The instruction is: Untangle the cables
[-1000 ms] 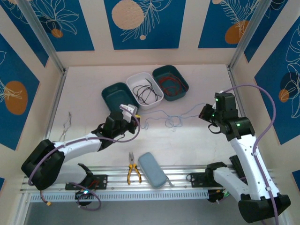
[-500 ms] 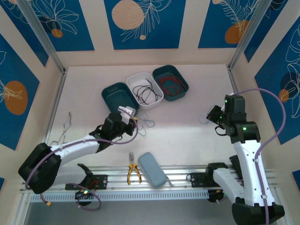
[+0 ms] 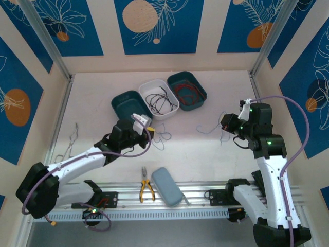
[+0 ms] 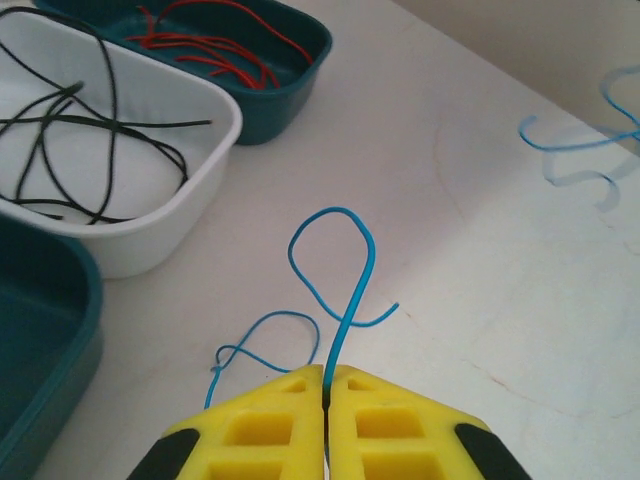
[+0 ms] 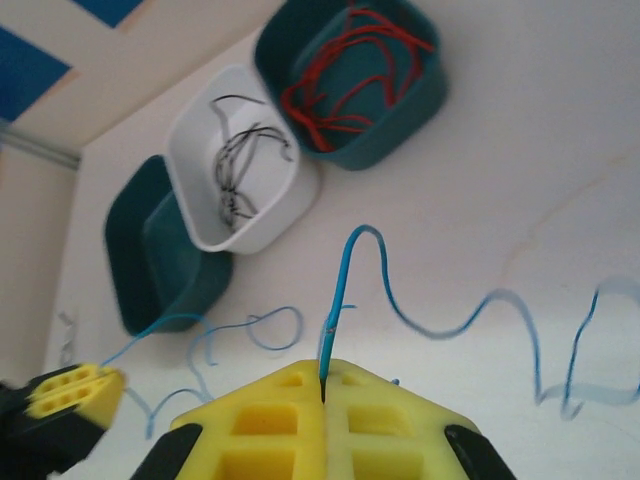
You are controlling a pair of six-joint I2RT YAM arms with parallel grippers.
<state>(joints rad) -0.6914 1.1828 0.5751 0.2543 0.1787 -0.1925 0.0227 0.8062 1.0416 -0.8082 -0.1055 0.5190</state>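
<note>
Looking down from high behind the near edge across the whole table [image 3: 205,154], and close from each wrist toward the far end, sharing the white bin [image 3: 152,82] and blue cable [image 4: 347,318].

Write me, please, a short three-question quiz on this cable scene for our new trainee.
1. True or false: the white bin holds red cables.
2. The left gripper and right gripper each clamp cable of which colour: A red, B blue, C black?
3. Name the tool lying beside the grey case.

Key: 1 false, it holds black cables; 2 B, blue cable; 3 pliers.
</note>
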